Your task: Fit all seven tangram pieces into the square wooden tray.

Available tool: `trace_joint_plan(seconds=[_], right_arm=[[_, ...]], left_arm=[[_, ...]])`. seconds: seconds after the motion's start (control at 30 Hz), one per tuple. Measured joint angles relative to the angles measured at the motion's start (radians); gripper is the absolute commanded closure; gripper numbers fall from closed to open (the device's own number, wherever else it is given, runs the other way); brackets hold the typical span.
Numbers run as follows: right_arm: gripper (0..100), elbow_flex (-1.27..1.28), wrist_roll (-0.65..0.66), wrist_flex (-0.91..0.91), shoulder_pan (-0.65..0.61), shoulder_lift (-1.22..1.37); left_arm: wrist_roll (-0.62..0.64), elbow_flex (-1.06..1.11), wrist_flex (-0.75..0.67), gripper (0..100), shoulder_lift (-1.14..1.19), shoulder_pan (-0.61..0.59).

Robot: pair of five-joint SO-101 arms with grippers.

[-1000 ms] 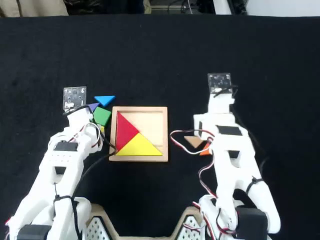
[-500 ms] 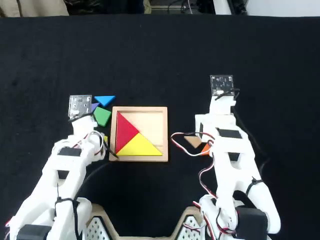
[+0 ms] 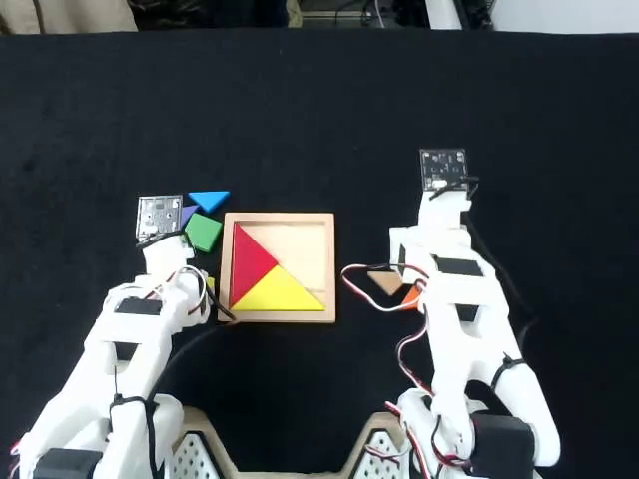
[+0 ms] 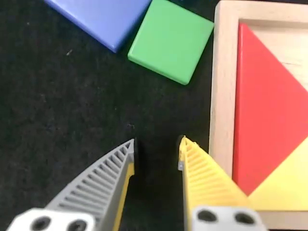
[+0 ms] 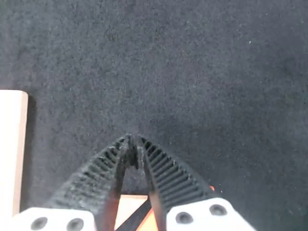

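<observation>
1. The left gripper (image 4: 156, 144), lower left in the high view, is spread and empty, just beside the left wall of the wooden tray (image 4: 221, 96).
2. The right gripper (image 5: 133, 144), right of centre, is pressed together and holds nothing. A tan piece (image 3: 384, 282) and an orange piece (image 3: 410, 298) lie partly under its arm.
3. The tray, in the centre, holds a red triangle (image 3: 250, 257) and a yellow triangle (image 3: 280, 292).
4. The green square (image 3: 204, 233), purple piece (image 3: 187, 213) and blue triangle (image 3: 210, 200) crowd at its upper left.
5. The risk, I think, is that a finger so near the wall may knock the tray, or push the neighbours of the green square.
6. A black cloth (image 3: 319, 110) covers the table. A beige object (image 3: 70, 14) lies at the top edge.
</observation>
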Motion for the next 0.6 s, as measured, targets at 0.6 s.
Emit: trace_joint_plan(seconds=[0.6], right_arm=[[98.6,0.006,0.000,0.000,0.002,0.000]], left_arm=[[0.000,0.000,0.000,84,0.000,0.000]])
